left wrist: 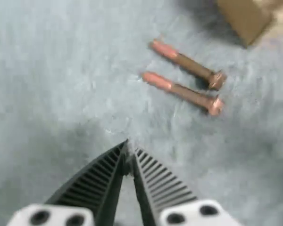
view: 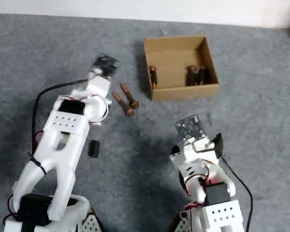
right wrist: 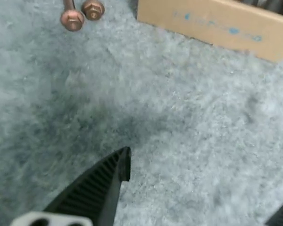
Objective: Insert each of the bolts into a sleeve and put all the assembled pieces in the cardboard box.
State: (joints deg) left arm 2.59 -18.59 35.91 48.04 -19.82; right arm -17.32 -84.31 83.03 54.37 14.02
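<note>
— Judging from where things lie, which step is in hand?

— A pickup between assemblies, I'd say. Three assembled pieces (view: 195, 75) lie in the cardboard box (view: 183, 92), upper middle of the high view: one along its left wall, two by its right. Two loose bolts (view: 122, 103) lie side by side on the grey carpet (view: 135, 183), just left of the box. One black sleeve (view: 94, 148) lies lower left of them, beside the left arm.

— And the jaws?

— The left gripper (left wrist: 130, 149) has its jaws closed tip to tip on nothing, above bare carpet, with the bolts ahead of it. The right gripper (right wrist: 205, 188) stands wide open and empty, at the lower right of the high view, below the box.

— So what does the next move call for?

— Probably opening the left jaws, coming down across one bolt's shank and closing without nudging its neighbour, since they lie close together. The right arm would need the sleeve, which is well away from it. I can make out one sleeve for two bolts.
</note>
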